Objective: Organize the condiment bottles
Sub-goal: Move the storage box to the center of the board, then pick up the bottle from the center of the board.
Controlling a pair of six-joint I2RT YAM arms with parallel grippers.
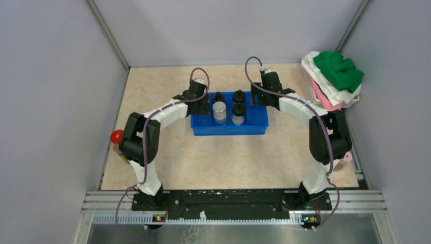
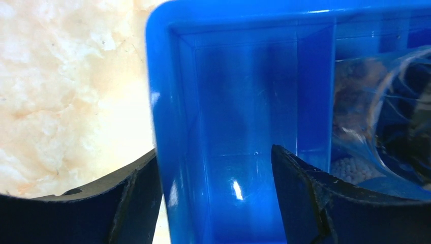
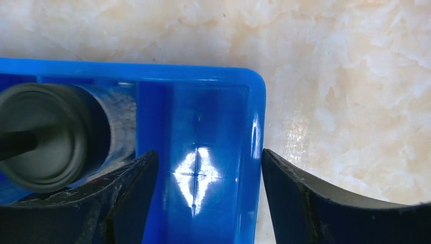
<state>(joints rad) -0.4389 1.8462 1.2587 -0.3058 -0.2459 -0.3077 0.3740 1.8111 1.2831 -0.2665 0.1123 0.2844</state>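
The blue tray stands mid-table and holds several condiment bottles: two black-capped ones at the back, a silver-capped jar and a dark bottle in front. My left gripper is open over the tray's left end, its jaws either side of the left wall; a clear bottle lies to its right. My right gripper is open astride the right wall, beside a grey-capped jar. A red-capped bottle and a pink-capped one stand outside the tray.
A pile of folded cloths, green on top, sits at the back right corner. Grey walls close in the table on three sides. The red-capped bottle is by the left arm's elbow, the pink-capped one by the right arm's elbow.
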